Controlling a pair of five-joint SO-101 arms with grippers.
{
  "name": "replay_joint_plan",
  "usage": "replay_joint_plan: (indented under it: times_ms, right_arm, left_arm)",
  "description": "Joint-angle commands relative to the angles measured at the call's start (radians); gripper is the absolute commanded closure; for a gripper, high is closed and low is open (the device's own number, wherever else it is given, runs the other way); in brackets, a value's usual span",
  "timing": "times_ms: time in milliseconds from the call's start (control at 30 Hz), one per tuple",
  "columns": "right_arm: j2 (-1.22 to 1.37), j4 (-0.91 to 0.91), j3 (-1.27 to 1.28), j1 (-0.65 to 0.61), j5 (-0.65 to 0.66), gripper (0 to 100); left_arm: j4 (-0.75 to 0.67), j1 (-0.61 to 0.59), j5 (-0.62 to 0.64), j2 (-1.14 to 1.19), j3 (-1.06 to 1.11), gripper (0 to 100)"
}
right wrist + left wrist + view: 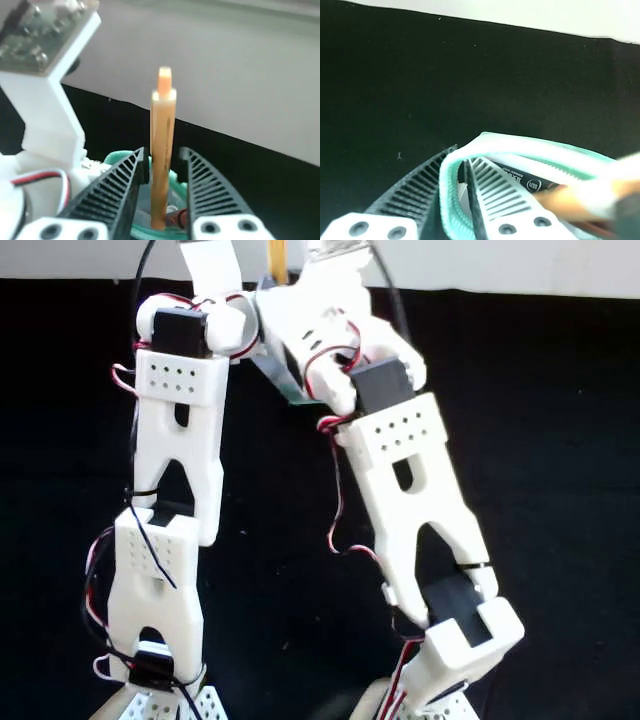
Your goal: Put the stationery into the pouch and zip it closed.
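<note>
The pouch (535,150), with a teal and white zipper rim, hangs mouth-up at the far back of the black table, and a corner of the pouch (287,385) peeks out between the two wrists. My left gripper (463,161) is shut on its rim. A dark printed item (520,177) lies inside. A wooden pencil (163,150) stands upright with its lower end in the pouch mouth (120,156). My right gripper (162,152) straddles the pencil, open, with a narrow gap on one side. The pencil top (278,260) rises above the wrists.
Both white arms, the left arm (180,400) and the right arm (400,450), stretch toward the table's far edge and meet there. Black cloth (560,490) covers the table. A pale wall (240,75) stands just behind the pouch.
</note>
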Motion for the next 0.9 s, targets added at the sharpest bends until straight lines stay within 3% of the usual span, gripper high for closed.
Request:
replay_joint_plan:
  times_ms: [0, 267, 500, 633, 867]
  right_arm:
    - [-0.07, 0.013, -0.012, -0.025, 0.014, 73.1]
    - [-0.208, 0.051, -0.013, -0.005, 0.011, 71.7]
    - [-0.323, 0.216, -0.012, 0.047, 0.008, 71.7]
    - [-0.346, 0.39, -0.012, 0.136, -0.074, 71.7]
    - [-0.338, 0.599, -0.01, 0.352, -0.071, 79.8]
  left_arm:
    - [-0.005, 0.002, -0.009, 0.016, -0.001, 99]
    - [-0.005, 0.005, -0.009, 0.015, -0.012, 99]
    - [0.077, 0.008, -0.009, 0.015, -0.274, 99]
    - [0.08, 0.008, -0.077, 0.005, -0.318, 99]
    - [0.032, 0.008, -0.18, -0.073, -0.318, 99]
